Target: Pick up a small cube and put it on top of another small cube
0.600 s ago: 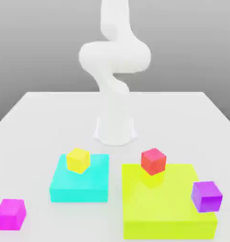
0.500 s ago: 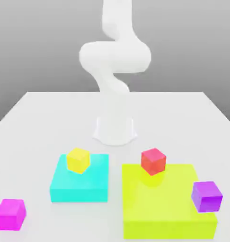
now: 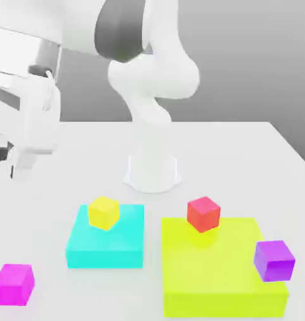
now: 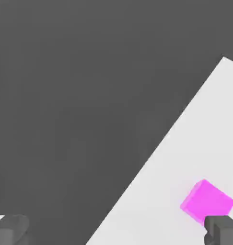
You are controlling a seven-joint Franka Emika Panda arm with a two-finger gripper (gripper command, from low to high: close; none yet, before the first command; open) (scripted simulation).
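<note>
You're looking at a rendered simulation scene, not a real room: a bare white tabletop [image 3: 243, 144], a featureless grey backdrop, a smooth white arm [image 3: 152, 69] and flat-coloured matte blocks.

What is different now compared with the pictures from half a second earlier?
The arm's hand has swung into the exterior view at its upper left, above the table, open and holding nothing. The magenta-pink cube, red cube, yellow cube and violet-purple cube have not moved.
</note>
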